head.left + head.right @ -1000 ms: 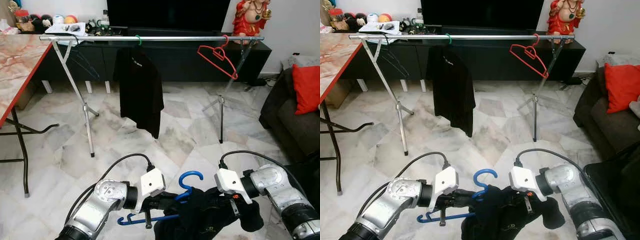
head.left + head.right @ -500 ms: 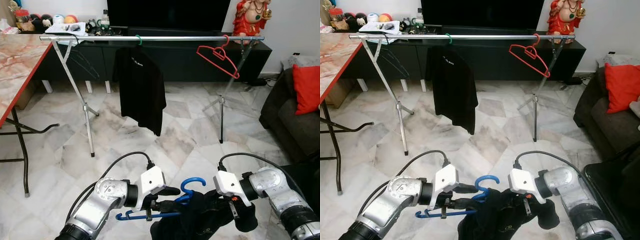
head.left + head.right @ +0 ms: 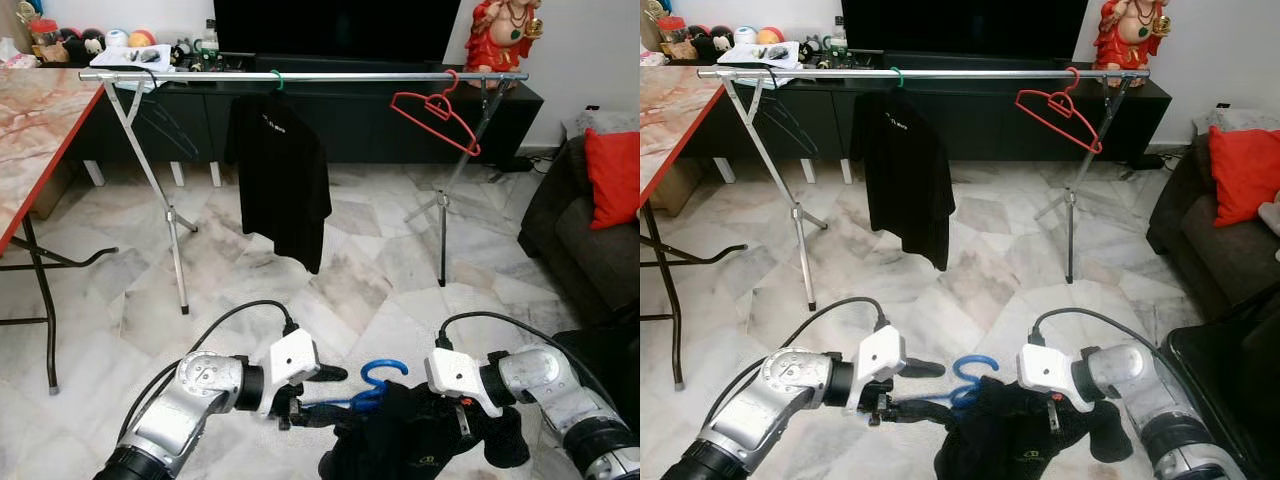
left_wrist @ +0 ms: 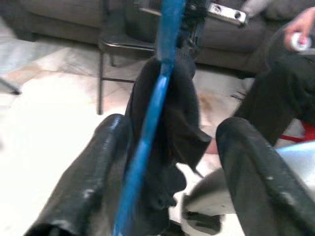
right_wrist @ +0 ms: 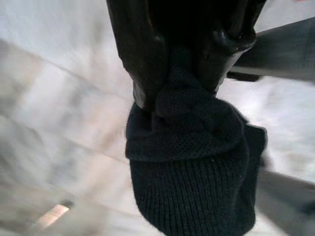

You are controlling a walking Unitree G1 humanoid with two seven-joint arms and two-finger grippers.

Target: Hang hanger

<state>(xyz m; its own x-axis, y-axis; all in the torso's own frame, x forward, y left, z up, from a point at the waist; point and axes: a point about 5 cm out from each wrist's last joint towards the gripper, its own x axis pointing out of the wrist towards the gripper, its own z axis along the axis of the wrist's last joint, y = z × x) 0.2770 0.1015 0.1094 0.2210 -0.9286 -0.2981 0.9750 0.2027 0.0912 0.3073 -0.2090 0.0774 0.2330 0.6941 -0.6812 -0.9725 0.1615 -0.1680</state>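
Note:
A blue hanger (image 3: 383, 371) with a black garment (image 3: 410, 445) draped on it hangs low in front of me, over the floor. My left gripper (image 3: 335, 396) is open; the hanger's blue bar (image 4: 152, 113) runs between its spread fingers (image 4: 98, 167), close to one of them. My right gripper (image 3: 455, 420) is shut on a bunched fold of the black garment (image 5: 192, 162). Ahead stands a silver clothes rail (image 3: 300, 76). On it hang a black shirt (image 3: 280, 180) and an empty red hanger (image 3: 435, 108).
A marble-topped table with a red edge (image 3: 40, 130) stands at the left. A dark sofa with a red cushion (image 3: 612, 175) is at the right. A black TV console (image 3: 350, 120) lies behind the rail. A seated person's dark trouser leg (image 4: 285, 83) is in the left wrist view.
My left gripper's fingers have spread apart around the hanger bar, and that arm has drawn back to the left. The hanger's left end has gone out of sight. The right gripper still holds the garment.

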